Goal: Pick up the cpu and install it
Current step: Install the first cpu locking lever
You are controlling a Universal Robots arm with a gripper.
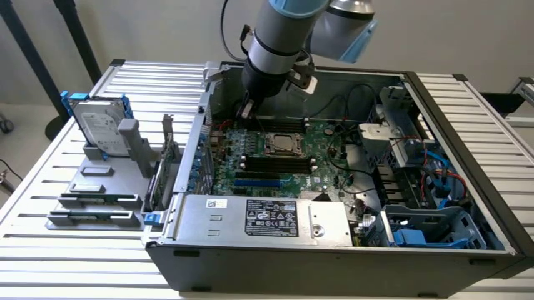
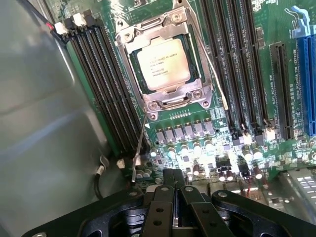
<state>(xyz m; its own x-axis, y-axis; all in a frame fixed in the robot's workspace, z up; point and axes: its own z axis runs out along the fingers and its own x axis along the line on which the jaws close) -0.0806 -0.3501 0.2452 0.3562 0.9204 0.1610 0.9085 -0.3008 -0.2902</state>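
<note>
Evidently the cpu is being cradled by the socket frame on the motherboard. It is lying flat with its silver top facing up, between the two banks of memory slots. Nothing is being carried by the tool: its fingers are being pressed together, with no chip between them. The tool is being hung over the board near the socket, apart from the cpu rather than touching it.

In the exterior view the arm is being reached down into the open computer case, which is being carried by the slatted worktop. The seated chip is lying just beyond the tool's tip. A hard drive in a blue bracket is being held upright on a rack outside the case, well apart from the work.

The pick-up and the placing are being judged as done, since the chip is sitting squarely inside its frame and the tool is empty. The locking is being judged as unsettled. A thin wire lever is being shown slanting away from the frame's corner toward the tool, which suggests it is not latched. Whether the frame is being clamped fully down on the chip cannot be told.
</note>
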